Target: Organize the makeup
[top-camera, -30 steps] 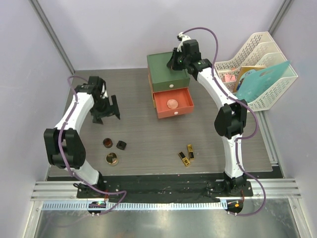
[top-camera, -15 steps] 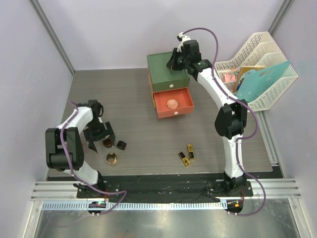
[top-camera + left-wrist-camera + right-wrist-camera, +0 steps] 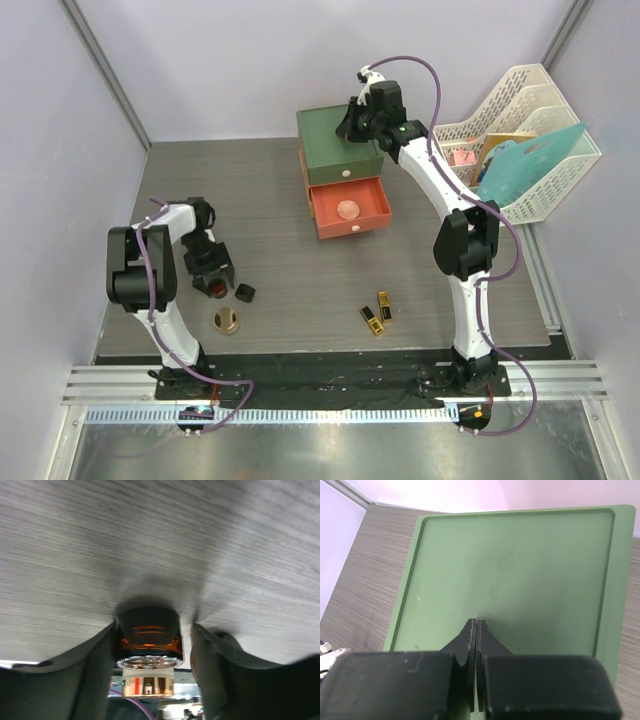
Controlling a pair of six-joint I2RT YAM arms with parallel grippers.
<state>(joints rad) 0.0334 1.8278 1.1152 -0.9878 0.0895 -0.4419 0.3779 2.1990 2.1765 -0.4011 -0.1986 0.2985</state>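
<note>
Has dropped the left pincer (image 3: pixel 154 628) astride the brown jar (image 3: pixel 150 639), spread but narrowing — ready to lift; keeps right pincer (image 3: pixel 477 626) pressed together

Jar (image 3: pixel 150 637) between left gripper's (image 3: pixel 215 282) jaws, lipsticks (image 3: pixel 377 312) to the right, drawer box (image 3: pixel 340 165) behind

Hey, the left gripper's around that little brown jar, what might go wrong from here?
1. The brown jar sits nearer one finger than the other, so the left gripper may shove or tip it while closing.
2. The small black piece lies close beside that gripper and might get knocked on the lift.
3. The right gripper, shut over the green drawer box, may crowd the way to the open orange drawer.
</note>
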